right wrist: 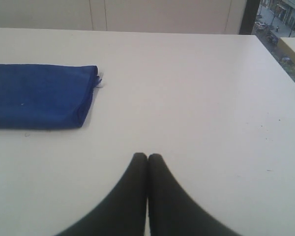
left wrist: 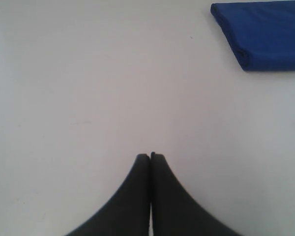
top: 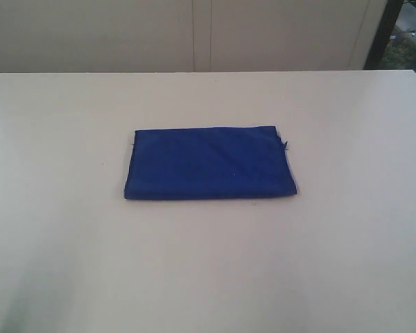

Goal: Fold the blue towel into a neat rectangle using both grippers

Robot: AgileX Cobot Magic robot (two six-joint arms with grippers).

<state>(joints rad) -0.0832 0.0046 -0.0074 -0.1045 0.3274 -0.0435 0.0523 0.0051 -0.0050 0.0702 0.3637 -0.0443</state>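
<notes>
Lying on worktop (top: 208, 277): blue towel (top: 209, 163), folded rectangle
Left pincer (left wrist: 150, 156): closed, empty
Right pincer (right wrist: 147, 157): closed, empty
Risk: any regrasp may drag layers askew

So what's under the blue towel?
The blue towel lies folded flat on the white table. The spot right beneath it is covered, so nothing there can be seen.

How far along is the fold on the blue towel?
Done: the royal-blue soft cloth towel lies on the white table as a flat layered rectangle, edges roughly aligned. In hand: nothing; the black left gripper and black right gripper are both shut, empty and clear of the cloth. Left: apparently nothing, bar perhaps tidying the small tag poking out at one corner.
</notes>
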